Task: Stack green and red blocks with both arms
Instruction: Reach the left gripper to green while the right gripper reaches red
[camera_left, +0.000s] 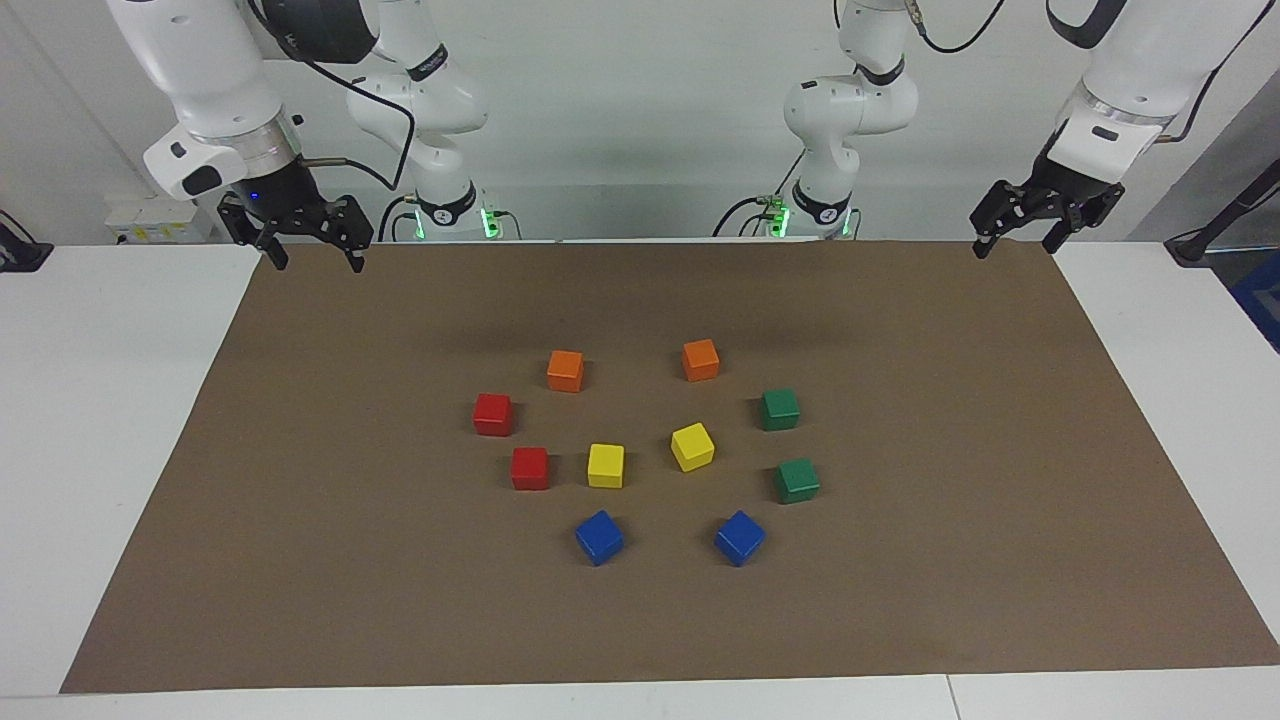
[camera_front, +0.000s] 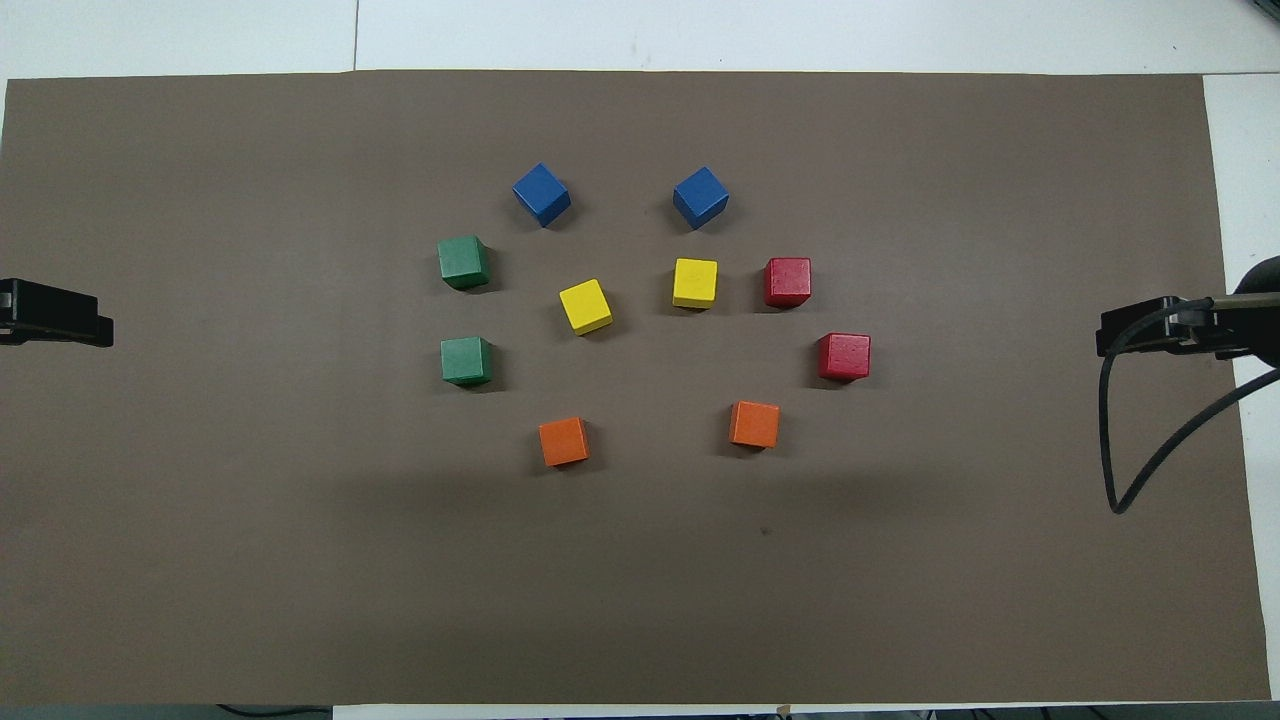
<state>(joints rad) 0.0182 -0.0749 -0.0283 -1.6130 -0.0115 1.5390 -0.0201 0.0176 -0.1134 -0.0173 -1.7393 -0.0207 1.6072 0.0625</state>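
We are judging the task as not yet begun: the two green blocks (camera_left: 779, 409) (camera_left: 797, 480) are lying apart on the bench (camera_left: 950, 560) toward the left arm's end, the two red blocks (camera_left: 493, 414) (camera_left: 530, 468) toward the right arm's, nothing stacked. We are seeing the left tool (camera_left: 1012, 238) and right tool (camera_left: 310, 252) hanging spread wide, holding nothing, over the mat's short edges.

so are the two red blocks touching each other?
Apart. The overhead view shows bare brown mat between the red block nearer the robots and the other red block.
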